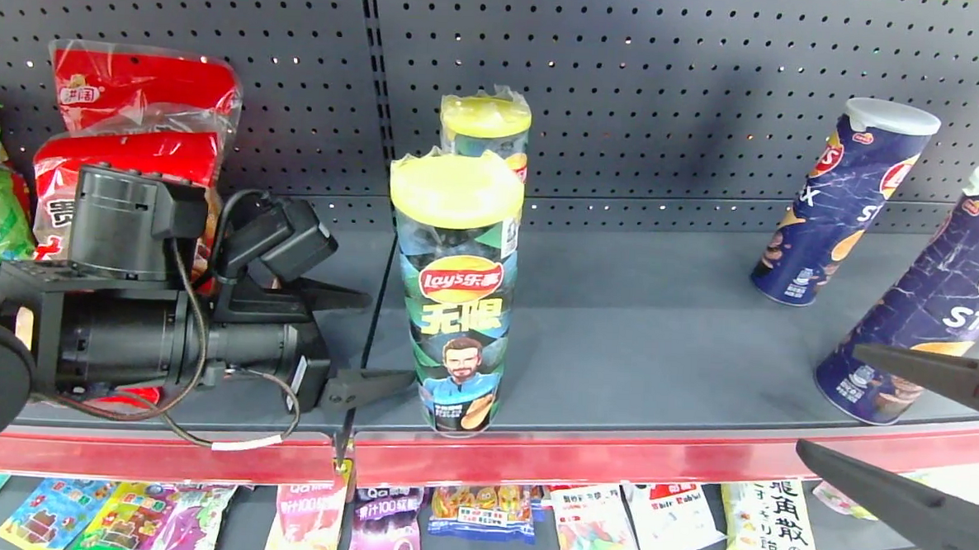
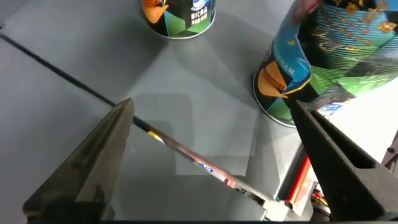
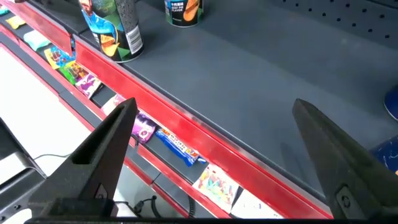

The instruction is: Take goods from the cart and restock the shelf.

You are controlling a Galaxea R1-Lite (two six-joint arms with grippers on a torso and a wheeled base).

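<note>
We see the left gripper low over the shelf deck, jaws spread, nothing between them. The front green chip can stands upright at the shelf's front edge, just beside the gripper's fingertips, to their right. We can't tell if a tip touches it. The second green can is upright right behind it, near the pegboard back. The right gripper is in front of the shelf's red lip on the right, also spread wide and empty. The rear blue can and front blue can stand tilted at the right end. Red bags sit behind the left arm. Candy packets lie on the tier below.
</note>
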